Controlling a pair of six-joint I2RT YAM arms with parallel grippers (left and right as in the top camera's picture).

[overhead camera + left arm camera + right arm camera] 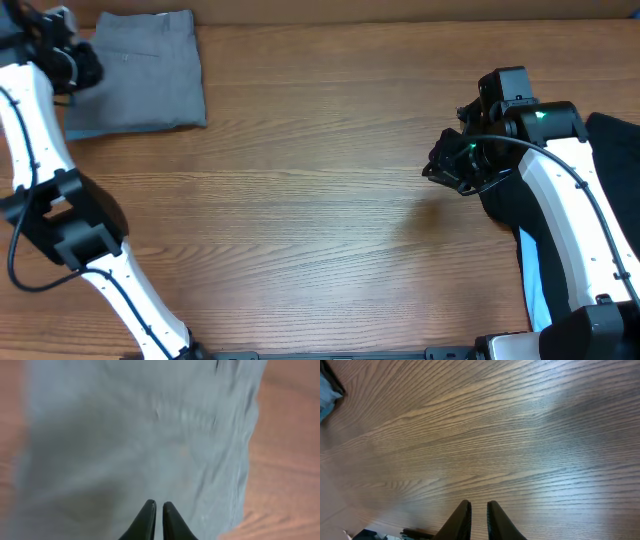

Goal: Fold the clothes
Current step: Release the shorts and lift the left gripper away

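Observation:
The grey-green shorts [140,70] lie folded flat at the table's far left corner. They fill the left wrist view [150,425], blurred. My left gripper [88,62] hovers at the shorts' left edge; its fingers [158,506] are shut with nothing between them. My right gripper [442,168] is over bare wood right of centre, fingers [478,505] slightly open and empty. A black garment [612,150] lies at the right edge, partly under the right arm. A light blue garment [534,290] shows beneath it and in the right wrist view's corner [325,392].
The wooden table [320,220] spans the view between the two arms. The table's far edge runs just behind the folded shorts.

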